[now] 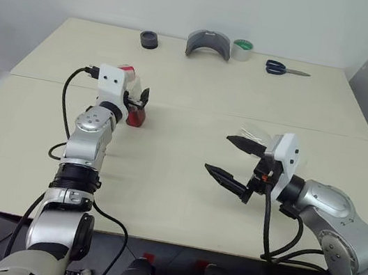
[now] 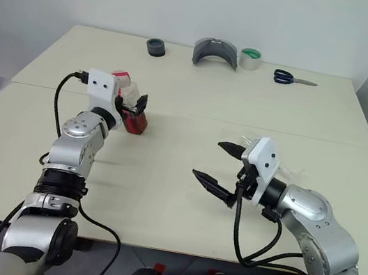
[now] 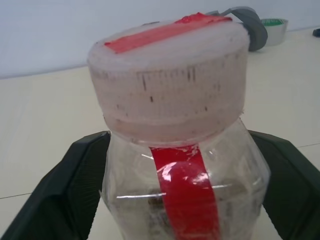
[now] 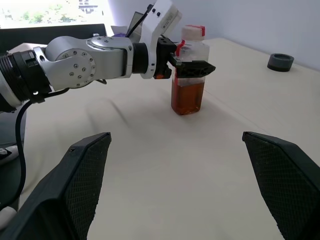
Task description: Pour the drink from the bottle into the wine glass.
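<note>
Right jaws (image 1: 233,160) spread, left jaws (image 4: 189,65) flanking bottle (image 4: 188,87) on cream table (image 1: 184,180), grip unclear.

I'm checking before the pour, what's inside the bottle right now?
The bottle holds the reddish-brown drink in about its lower half, with clear space above. Its cap is on. The left gripper straddles the upper body, covering a band of it.
</note>
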### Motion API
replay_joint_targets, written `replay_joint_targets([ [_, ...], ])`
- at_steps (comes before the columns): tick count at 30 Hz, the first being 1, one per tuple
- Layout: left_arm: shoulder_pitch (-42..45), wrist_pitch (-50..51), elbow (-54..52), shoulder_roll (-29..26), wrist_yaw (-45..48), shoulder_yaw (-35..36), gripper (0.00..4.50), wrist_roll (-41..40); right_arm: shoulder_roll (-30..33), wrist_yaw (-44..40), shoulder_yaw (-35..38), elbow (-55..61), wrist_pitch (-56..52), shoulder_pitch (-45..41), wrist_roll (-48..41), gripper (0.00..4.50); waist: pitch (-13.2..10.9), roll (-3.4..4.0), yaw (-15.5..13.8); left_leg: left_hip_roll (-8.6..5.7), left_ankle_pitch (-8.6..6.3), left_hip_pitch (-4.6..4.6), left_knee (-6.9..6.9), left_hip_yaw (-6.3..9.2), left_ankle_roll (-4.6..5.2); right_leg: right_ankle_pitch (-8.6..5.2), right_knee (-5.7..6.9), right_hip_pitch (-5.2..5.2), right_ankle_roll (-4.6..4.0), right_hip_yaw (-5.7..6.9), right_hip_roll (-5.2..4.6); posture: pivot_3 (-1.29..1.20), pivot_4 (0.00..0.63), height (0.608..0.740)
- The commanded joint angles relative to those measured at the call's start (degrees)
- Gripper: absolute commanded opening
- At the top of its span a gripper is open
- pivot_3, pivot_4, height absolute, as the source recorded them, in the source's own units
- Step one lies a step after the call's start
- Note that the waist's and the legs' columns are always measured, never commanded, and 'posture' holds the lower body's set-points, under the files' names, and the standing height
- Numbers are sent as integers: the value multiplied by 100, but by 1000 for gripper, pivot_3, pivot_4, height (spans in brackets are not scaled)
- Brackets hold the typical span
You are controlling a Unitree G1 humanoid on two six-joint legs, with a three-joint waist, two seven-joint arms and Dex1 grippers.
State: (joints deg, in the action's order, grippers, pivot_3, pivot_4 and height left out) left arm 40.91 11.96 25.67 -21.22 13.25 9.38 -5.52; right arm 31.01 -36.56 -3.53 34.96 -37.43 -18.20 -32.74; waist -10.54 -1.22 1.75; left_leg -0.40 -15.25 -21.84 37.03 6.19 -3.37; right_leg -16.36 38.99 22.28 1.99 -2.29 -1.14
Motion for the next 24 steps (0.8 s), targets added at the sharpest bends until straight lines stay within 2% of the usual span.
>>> replay_joint_targets([
  [1, 86, -113, -80, -83, 35, 10, 3259, 13, 2, -15, 78, 85, 44, -101, -67, 4500, 0, 0, 0, 0, 0, 0, 0, 1, 0, 0, 0, 0, 0, 0, 0, 0, 150, 740],
  [5, 105, -151, -58, -61, 73, 10, 2027, -14, 8, -22, 93, 56, 58, -131, -63, 4500, 0, 0, 4, 0, 0, 0, 0, -1, 0, 0, 0, 0, 0, 0, 0, 0, 150, 740],
  [6, 105, -159, -59, -53, 84, 9, 1866, -21, 8, -23, 94, 55, 62, -134, -62, 4500, 0, 0, 5, 0, 0, 0, 0, -1, 0, 0, 0, 0, 0, -1, 0, 0, 150, 740],
  [10, 64, -197, -131, -1, 240, 19, 1803, -124, 8, -11, 103, 75, 62, -137, -65, 4500, 0, 0, 5, 1, 0, 0, 0, 0, 0, 0, 0, 0, 0, 0, 1, 0, 150, 740],
  [15, -54, -136, -482, 150, 861, -56, 1799, -488, 37, 38, 195, 163, 11, -141, -123, 4500, 0, 0, -4, -1, 0, -2, 0, 0, 0, 0, -1, 0, 0, 0, -1, 0, 150, 740],
  [19, -336, 8, -1358, 266, 2519, -753, 1797, -1072, 153, 244, 515, 441, -206, -91, -283, 4500, -1, 0, -19, -1, 2, -7, 0, 0, -4, 0, -2, 2, 0, 0, -5, 0, 150, 740],
  [24, -369, 327, -1748, 245, 3711, -1274, 1797, -1462, 159, 768, 610, 719, -644, -236, -378, 4500, -2, -3, 6, -2, 1, -10, 0, 1, -1, 0, -3, 2, -1, 1, -3, 0, 150, 740],
])
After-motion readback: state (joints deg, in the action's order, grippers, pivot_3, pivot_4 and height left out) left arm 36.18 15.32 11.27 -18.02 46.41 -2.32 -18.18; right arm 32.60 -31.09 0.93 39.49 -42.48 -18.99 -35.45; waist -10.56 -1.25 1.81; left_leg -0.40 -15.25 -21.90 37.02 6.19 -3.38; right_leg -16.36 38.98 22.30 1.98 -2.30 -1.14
